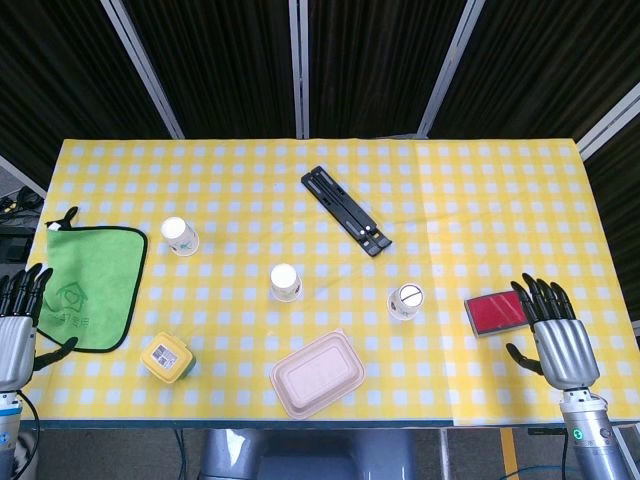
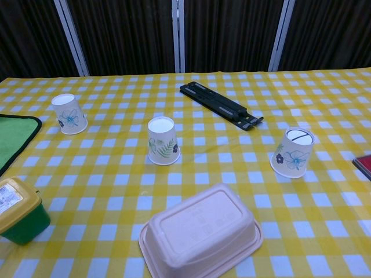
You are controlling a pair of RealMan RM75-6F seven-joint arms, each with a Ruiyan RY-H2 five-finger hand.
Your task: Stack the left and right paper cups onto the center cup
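Three white paper cups with flower prints stand upside down on the yellow checked table. The left cup [image 1: 181, 236] [image 2: 69, 113] sits near the green cloth. The center cup [image 1: 285, 282] [image 2: 163, 140] stands mid-table. The right cup [image 1: 405, 301] [image 2: 293, 152] is beside the red card. My left hand [image 1: 20, 325] hovers at the table's left edge, fingers apart, holding nothing. My right hand [image 1: 555, 335] is at the front right, also spread and empty. The chest view shows neither hand.
A green cloth [image 1: 90, 285] lies at the left, a yellow-green box [image 1: 167, 356] in front of it. An upside-down beige container [image 1: 317, 373] sits at front center. A black bar-shaped object [image 1: 346, 210] lies behind the cups. A red card [image 1: 495, 313] lies by my right hand.
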